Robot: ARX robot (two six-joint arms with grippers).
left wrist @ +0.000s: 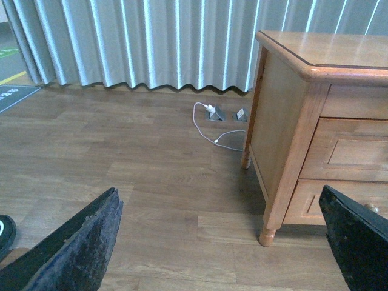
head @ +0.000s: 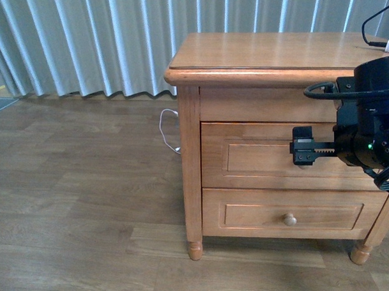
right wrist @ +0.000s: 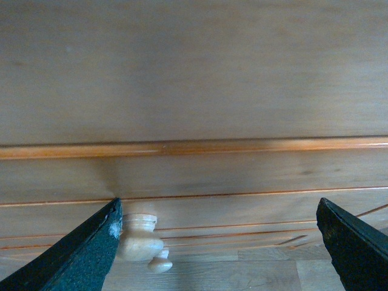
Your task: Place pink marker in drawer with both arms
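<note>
Your right claw, spread wide, faces the drawer knob to pull it; left claw is also wide.

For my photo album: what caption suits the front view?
Right gripper reaching at the nightstand's closed upper drawer, lower drawer shut below.

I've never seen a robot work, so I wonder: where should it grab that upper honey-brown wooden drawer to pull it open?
By the small round pale knob, the only part standing out from the flat front of the upper honey-brown wooden drawer. Come straight at the front, fingers either side; the open right hand faces it, knob near one finger.
</note>
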